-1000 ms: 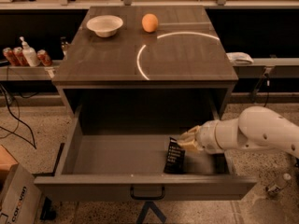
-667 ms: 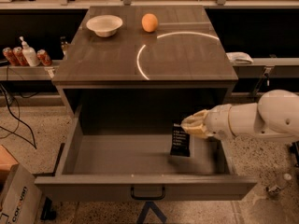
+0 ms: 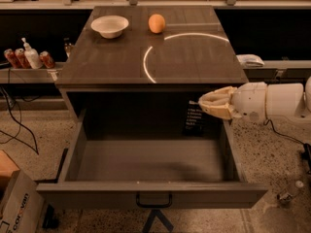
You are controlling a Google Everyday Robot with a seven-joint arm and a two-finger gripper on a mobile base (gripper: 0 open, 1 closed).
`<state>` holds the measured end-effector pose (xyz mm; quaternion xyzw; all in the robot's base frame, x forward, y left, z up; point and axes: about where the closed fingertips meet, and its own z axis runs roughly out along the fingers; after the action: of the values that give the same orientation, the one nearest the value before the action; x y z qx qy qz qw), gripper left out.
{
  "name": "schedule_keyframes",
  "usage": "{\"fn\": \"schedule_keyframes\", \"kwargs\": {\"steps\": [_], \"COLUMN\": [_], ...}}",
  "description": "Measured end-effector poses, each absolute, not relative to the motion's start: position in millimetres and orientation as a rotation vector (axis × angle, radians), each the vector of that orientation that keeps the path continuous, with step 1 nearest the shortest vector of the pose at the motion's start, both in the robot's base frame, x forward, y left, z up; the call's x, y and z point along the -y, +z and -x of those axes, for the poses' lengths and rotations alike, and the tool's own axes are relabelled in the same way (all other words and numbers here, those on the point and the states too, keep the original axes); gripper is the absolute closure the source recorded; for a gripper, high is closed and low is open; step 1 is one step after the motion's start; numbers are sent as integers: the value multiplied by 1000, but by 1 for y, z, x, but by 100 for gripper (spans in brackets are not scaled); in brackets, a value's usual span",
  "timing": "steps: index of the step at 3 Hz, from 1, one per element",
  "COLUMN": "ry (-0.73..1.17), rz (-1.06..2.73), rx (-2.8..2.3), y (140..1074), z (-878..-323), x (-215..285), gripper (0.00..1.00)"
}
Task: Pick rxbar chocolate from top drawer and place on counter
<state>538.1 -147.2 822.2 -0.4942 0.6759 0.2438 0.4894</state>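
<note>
The claw (image 3: 204, 106) pinches the rxbar (image 3: 195, 123) by its top end. The bar hangs upright over the right side of the open top drawer (image 3: 146, 194), just below the desk (image 3: 116, 57) surface.

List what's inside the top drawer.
Only the rxbar chocolate, hanging upright from the gripper near the top drawer's right rear. The strip just behind its front panel is hidden.
</note>
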Motion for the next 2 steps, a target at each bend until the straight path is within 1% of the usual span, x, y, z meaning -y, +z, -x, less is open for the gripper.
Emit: {"fn": "schedule_keyframes", "kwargs": {"steps": [1, 2], "ry": [545, 480], "rz": [1194, 1163], "rx": [-1558, -1522], "y": [877, 921], "z": [-561, -603], "x": [156, 161], "gripper": [100, 100]}}
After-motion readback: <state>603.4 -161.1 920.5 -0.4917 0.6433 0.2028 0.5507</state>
